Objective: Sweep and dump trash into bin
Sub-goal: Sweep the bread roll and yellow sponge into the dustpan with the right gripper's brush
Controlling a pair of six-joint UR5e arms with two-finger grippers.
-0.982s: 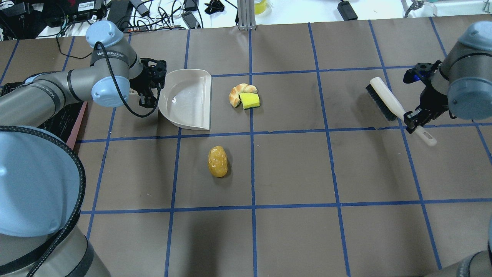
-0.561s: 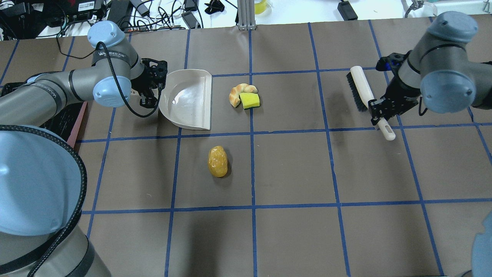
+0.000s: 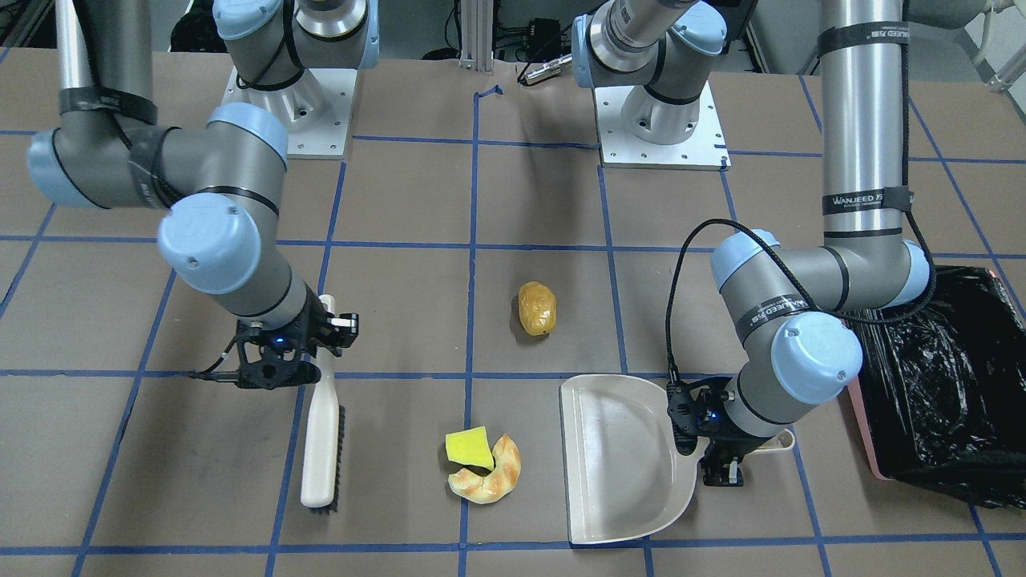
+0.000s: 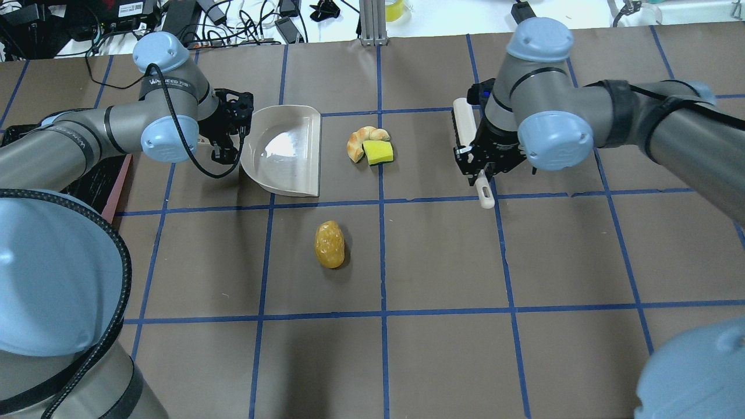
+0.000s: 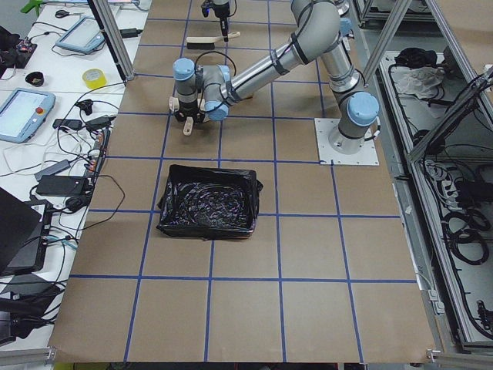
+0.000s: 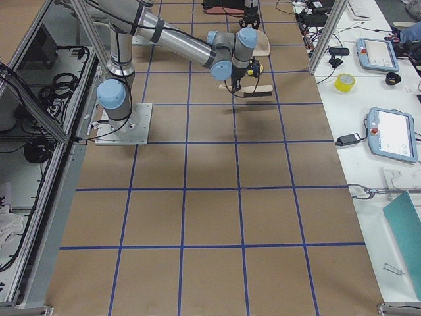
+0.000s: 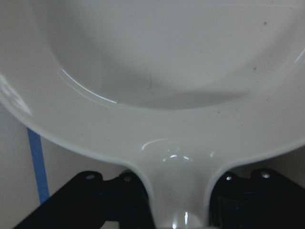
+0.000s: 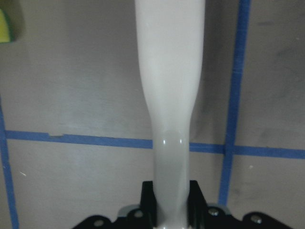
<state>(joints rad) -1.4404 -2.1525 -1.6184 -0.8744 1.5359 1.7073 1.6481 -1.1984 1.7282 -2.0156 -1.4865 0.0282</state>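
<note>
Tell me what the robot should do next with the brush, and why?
Probably sweep the brush sideways toward the croissant and the yellow-green wedge. The right end effector grips its handle, and those two pieces lie between the brush and the open edge of the dustpan, which the left end effector holds ready. The potato lies apart, likely for a later pass.

Brown tabletop (image 4: 442,256) with blue tape grid. Cream dustpan (image 4: 285,148) flat at far left, open edge facing right. Cream brush (image 3: 319,441), dark bristles, well apart to its right. Beyond far edge: cables (image 4: 233,17), yellow tape roll (image 6: 345,82), tablet (image 6: 393,133).
</note>
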